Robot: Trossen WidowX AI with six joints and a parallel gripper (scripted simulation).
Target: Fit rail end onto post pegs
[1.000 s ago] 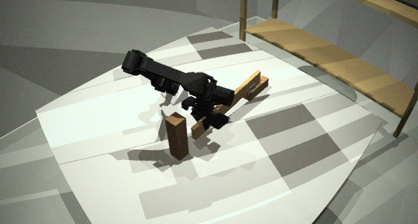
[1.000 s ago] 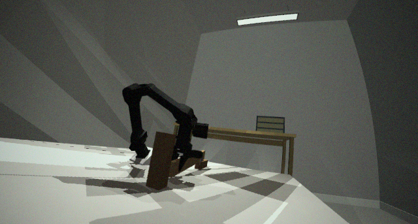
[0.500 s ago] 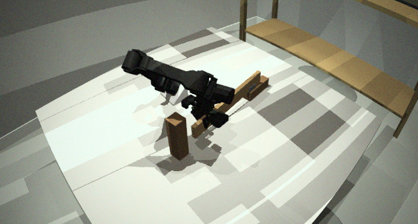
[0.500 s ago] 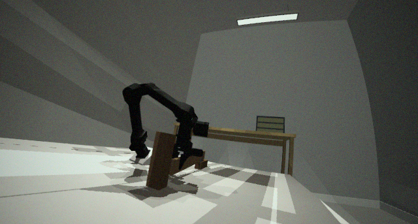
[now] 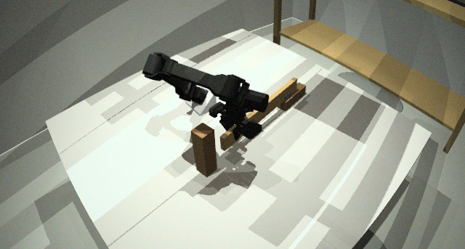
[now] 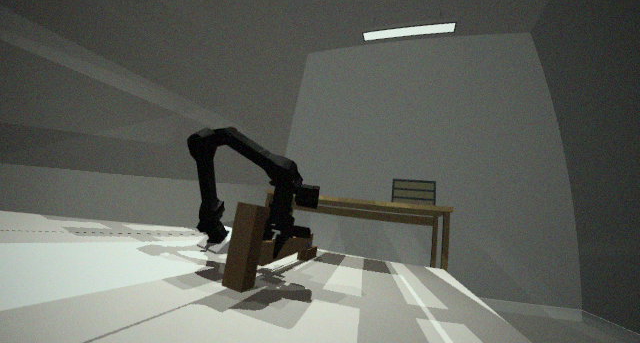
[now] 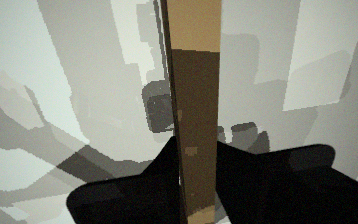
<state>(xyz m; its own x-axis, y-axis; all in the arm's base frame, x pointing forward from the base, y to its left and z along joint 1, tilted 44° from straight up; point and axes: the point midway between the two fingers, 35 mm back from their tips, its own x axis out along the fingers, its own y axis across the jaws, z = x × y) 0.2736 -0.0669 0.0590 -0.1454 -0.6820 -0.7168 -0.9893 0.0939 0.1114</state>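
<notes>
Table (image 5: 120, 169) carries everything, its white top broken by grey shadow patches. Toward the left of the top view stands the short wooden post (image 5: 204, 149), upright; its pegs cannot be made out. Just right of it, apart by a narrow gap, is the near end of the bed rail (image 5: 227, 139), clamped between the black gripper (image 5: 240, 129) fingers near that end. From there the rail runs up and right to the low footboard block (image 5: 295, 94). Farther right, a wooden bench (image 5: 381, 65) lines the wall.
</notes>
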